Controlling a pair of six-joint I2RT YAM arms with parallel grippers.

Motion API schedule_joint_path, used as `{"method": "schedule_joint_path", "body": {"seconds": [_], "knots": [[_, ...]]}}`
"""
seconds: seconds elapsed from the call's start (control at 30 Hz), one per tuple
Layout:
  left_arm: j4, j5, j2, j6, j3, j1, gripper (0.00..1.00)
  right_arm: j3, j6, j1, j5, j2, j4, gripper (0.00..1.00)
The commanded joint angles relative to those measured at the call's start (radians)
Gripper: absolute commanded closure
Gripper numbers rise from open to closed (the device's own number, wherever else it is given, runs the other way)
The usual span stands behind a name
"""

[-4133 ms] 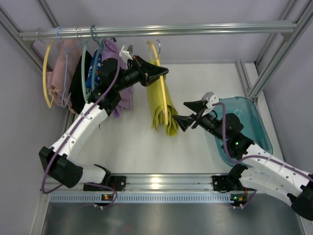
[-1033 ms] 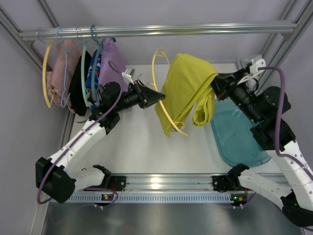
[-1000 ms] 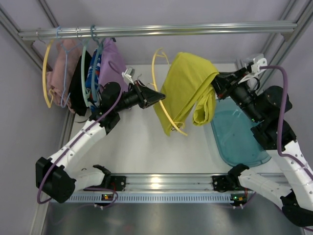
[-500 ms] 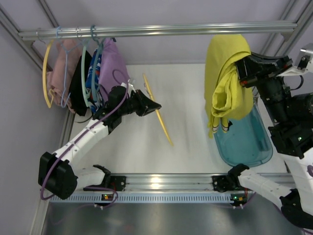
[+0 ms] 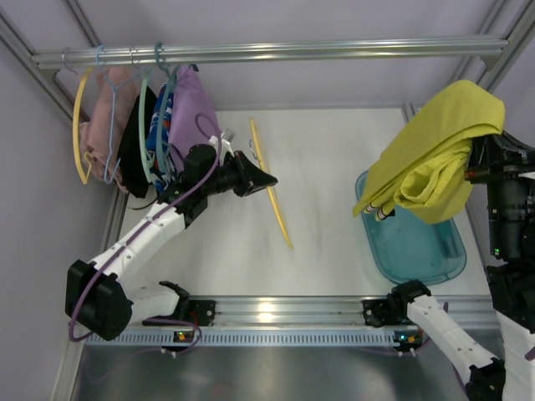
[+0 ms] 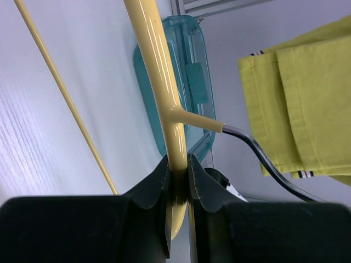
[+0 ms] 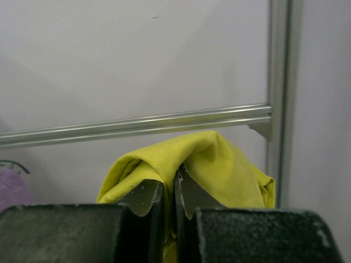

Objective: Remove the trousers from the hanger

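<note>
**Sam:** What do you see from up high?

**Mia:** The left gripper (image 5: 266,180) is pinched shut on the yellow hanger (image 5: 281,221). The hanger is bare. It is held over the middle of the white table (image 5: 334,167), with one end far and one end near.

**Sam:** And the trousers?

**Mia:** The yellow trousers (image 5: 435,154) are off the hanger and well apart from it. They are bunched up high on the right, over the far part of the blue-green tub (image 5: 418,255). The right arm has them, but the cloth hides its gripper in this view.

**Sam:** Anything else?

**Mia:** Other clothes (image 5: 191,104) hang on the rail (image 5: 334,48) at the far left.

**Sam:** Now the left wrist camera.

**Mia:** Two black fingers (image 6: 151,189) squeeze the thick yellow bar of the hanger, close to where the metal hook (image 6: 258,150) comes out. Only the bar is between them, so the gap is very small. The tub is behind the bar. The trousers show at the right side, not touching the hanger.

**Sam:** And the right wrist camera?

**Mia:** The right gripper (image 7: 169,189) is shut tight on a fold of the trousers. The yellow cloth humps up over the finger tips. The rail and a plain wall are behind it.
</note>
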Motion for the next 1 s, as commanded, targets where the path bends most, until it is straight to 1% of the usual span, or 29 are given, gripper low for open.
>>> {"method": "schedule_joint_path", "body": {"seconds": [0.0, 0.17, 0.27, 0.3, 0.4, 0.53, 0.67, 0.8, 0.83, 0.93, 0.97], "knots": [[0.105, 0.022, -0.013, 0.034, 0.053, 0.0, 1.0, -0.011, -0.102, -0.076, 0.088, -0.069, 0.089, 1.0], [0.106, 0.043, -0.011, 0.049, 0.048, -0.001, 1.0, -0.063, -0.174, -0.168, 0.133, -0.129, 0.028, 1.0], [0.106, 0.054, -0.011, 0.086, 0.041, -0.024, 1.0, -0.184, -0.283, -0.178, 0.22, -0.192, 0.048, 1.0], [0.106, 0.059, -0.011, 0.099, 0.041, -0.041, 1.0, -0.254, -0.303, -0.179, 0.241, -0.222, 0.059, 1.0], [0.106, 0.054, -0.016, 0.118, 0.044, -0.058, 1.0, -0.348, -0.369, -0.181, 0.318, -0.271, 0.094, 1.0], [0.106, 0.044, -0.021, 0.13, 0.044, -0.058, 1.0, -0.475, -0.383, -0.182, 0.344, -0.314, 0.1, 1.0], [0.106, 0.047, -0.018, 0.132, 0.048, -0.056, 1.0, -0.561, -0.342, -0.186, 0.332, -0.334, 0.071, 1.0], [0.106, 0.062, -0.013, 0.165, 0.067, -0.066, 1.0, -0.699, -0.333, -0.186, 0.231, -0.315, 0.133, 1.0], [0.105, 0.063, -0.013, 0.168, 0.068, -0.069, 1.0, -0.721, -0.33, -0.186, 0.196, -0.302, 0.149, 1.0], [0.106, 0.067, -0.019, 0.178, 0.068, -0.079, 1.0, -0.79, -0.316, -0.186, 0.168, -0.224, 0.227, 1.0], [0.106, 0.067, -0.024, 0.179, 0.065, -0.079, 1.0, -0.804, -0.308, -0.186, 0.163, -0.171, 0.249, 1.0]]}}
